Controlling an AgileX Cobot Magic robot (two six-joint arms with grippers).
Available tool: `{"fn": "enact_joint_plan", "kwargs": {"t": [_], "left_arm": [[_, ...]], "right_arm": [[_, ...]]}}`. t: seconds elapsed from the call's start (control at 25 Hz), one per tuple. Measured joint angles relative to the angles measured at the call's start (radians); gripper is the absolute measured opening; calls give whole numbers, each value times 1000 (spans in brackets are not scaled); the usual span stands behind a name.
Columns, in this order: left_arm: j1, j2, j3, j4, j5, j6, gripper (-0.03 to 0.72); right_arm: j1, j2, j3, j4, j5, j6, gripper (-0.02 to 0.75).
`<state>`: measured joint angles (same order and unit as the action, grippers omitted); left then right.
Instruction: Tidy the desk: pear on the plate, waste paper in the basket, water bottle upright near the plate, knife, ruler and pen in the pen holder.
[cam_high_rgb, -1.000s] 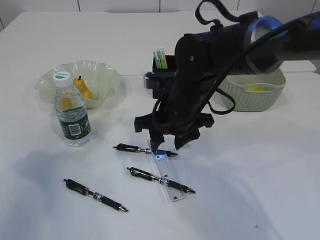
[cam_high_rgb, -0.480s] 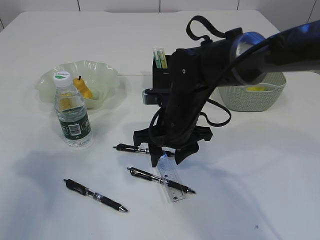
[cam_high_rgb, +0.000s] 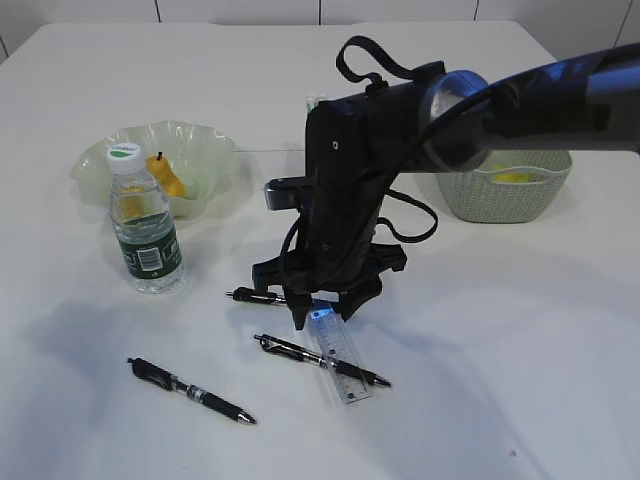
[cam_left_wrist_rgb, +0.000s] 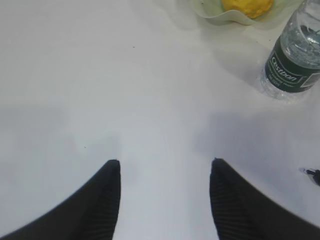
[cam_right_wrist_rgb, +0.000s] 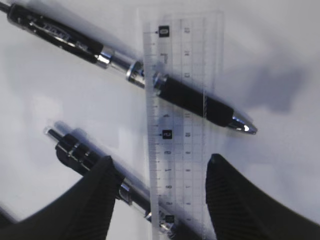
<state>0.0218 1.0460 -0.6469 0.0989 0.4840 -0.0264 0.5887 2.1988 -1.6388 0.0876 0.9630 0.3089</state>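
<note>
My right gripper is open and hangs low over the clear ruler, one jaw on either side of it. Two black pens cross beneath the ruler, and a third pen lies to the front left. The pear sits in the ruffled plate, with the water bottle upright in front of it. My left gripper is open over the bare desk. My right arm hides the pen holder. The knife and the waste paper are out of view.
The sage green basket stands at the back right with something yellow inside. My right arm reaches across the middle of the desk. In the left wrist view the bottle and plate are at the upper right.
My right arm has lowered a little, bringing its open gripper down over the ruler's far end. The pens, ruler and bottle have stayed put.
</note>
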Motion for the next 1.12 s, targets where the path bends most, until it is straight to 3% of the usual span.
{"fn": "enact_joint_plan", "kwargs": {"t": [1.12], "left_arm": [[0, 0, 0, -2, 0, 0, 402]], "right_arm": [[2, 55, -12, -24, 28, 18, 427]]}}
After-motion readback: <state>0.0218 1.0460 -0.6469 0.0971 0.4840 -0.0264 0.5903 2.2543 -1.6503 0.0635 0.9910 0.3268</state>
